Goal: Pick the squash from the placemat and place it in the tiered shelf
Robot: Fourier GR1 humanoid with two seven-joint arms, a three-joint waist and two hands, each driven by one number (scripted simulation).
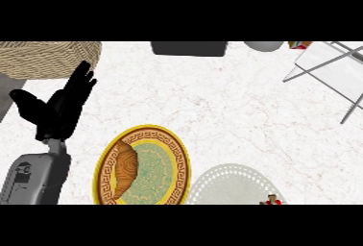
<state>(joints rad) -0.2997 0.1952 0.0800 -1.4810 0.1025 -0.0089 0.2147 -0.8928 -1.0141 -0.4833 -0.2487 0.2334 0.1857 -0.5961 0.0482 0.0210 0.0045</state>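
Note:
A pale lacy round placemat lies at the lower right and is cut off by the view's bottom edge. At its lower right rim a small red and brown thing peeks in, too little of it showing to name. No squash shows plainly. The tiered shelf, grey metal bars with pale flat tiers, stands at the upper right. My left hand rests open at the left, fingers pointing up, holding nothing. My right hand is out of view.
A yellow-rimmed patterned plate left of the placemat holds a brown croissant-like item. A wicker basket sits at the top left. A dark box, a grey bowl and a colourful packet line the far edge.

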